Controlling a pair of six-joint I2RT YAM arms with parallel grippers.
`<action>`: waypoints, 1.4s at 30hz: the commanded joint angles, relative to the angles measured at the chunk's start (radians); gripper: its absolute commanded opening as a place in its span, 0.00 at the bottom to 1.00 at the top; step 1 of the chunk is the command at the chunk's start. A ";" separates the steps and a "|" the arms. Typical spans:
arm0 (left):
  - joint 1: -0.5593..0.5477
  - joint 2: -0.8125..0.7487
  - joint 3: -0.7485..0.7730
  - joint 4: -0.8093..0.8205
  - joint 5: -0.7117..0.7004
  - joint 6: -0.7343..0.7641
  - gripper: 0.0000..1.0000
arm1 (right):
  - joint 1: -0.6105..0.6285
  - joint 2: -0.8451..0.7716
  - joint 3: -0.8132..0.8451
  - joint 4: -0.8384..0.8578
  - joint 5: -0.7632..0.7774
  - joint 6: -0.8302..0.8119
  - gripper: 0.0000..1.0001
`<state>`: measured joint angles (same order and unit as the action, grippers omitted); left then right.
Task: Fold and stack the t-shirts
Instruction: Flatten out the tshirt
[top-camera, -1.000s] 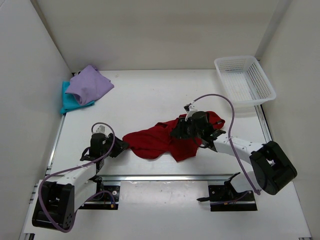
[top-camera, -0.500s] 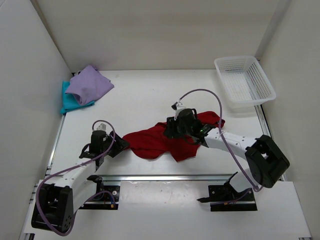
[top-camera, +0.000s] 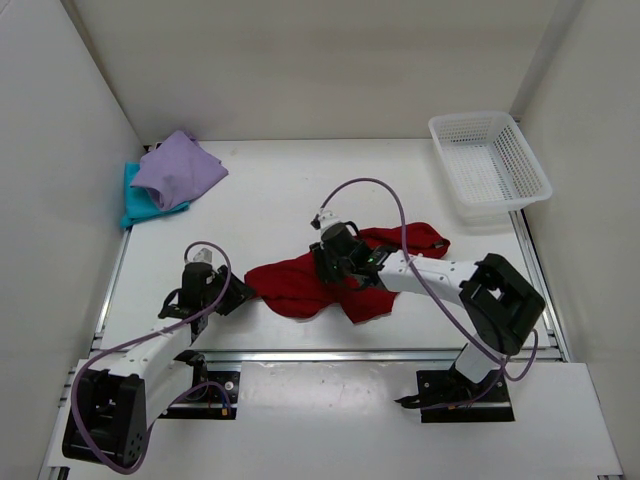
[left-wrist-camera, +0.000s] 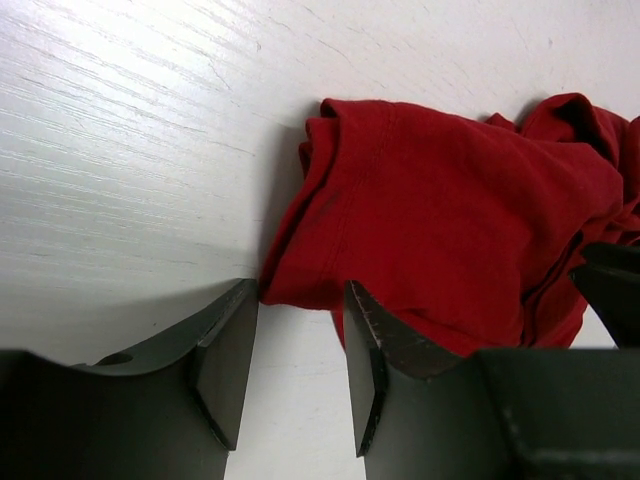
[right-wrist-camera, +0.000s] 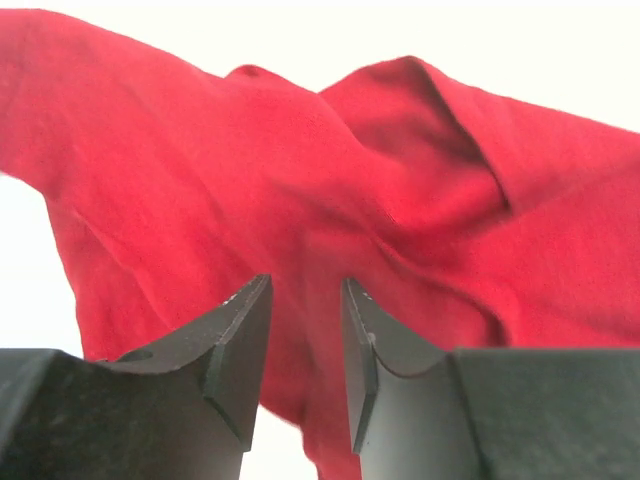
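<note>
The dark red t-shirt (top-camera: 290, 285) lies crumpled across the table's middle front. My left gripper (top-camera: 243, 292) is open at the shirt's left end. In the left wrist view the gripper (left-wrist-camera: 298, 292) has its fingertips either side of the shirt's (left-wrist-camera: 440, 230) hemmed edge, with bare table between the jaws. My right gripper (top-camera: 328, 265) is open over the shirt's middle, and in the right wrist view (right-wrist-camera: 305, 290) red cloth (right-wrist-camera: 300, 170) fills the space behind the jaws. The light purple t-shirt (top-camera: 178, 168) lies on the teal t-shirt (top-camera: 135, 205) at the back left.
A white mesh basket (top-camera: 490, 160) stands at the back right corner. White walls close in the table on the left, back and right. The right arm's purple cable (top-camera: 400, 215) loops above the shirt.
My right gripper has moved left across the red shirt, from its right part to its middle. The left gripper has barely moved. The shirt's outline is almost unchanged.
</note>
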<state>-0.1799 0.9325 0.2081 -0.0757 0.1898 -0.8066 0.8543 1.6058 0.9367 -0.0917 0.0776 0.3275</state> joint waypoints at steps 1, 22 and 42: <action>-0.010 0.000 -0.032 -0.020 -0.016 0.009 0.51 | 0.028 0.045 0.071 -0.011 0.126 -0.051 0.34; -0.029 0.002 -0.045 -0.009 -0.026 0.015 0.49 | 0.051 0.192 0.203 -0.055 0.263 -0.058 0.40; -0.018 0.003 0.013 -0.059 -0.059 0.063 0.50 | 0.058 0.186 0.185 -0.065 0.292 -0.050 0.09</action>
<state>-0.2047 0.9306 0.1974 -0.0498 0.1810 -0.7853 0.9157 1.8179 1.1149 -0.1776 0.3412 0.2642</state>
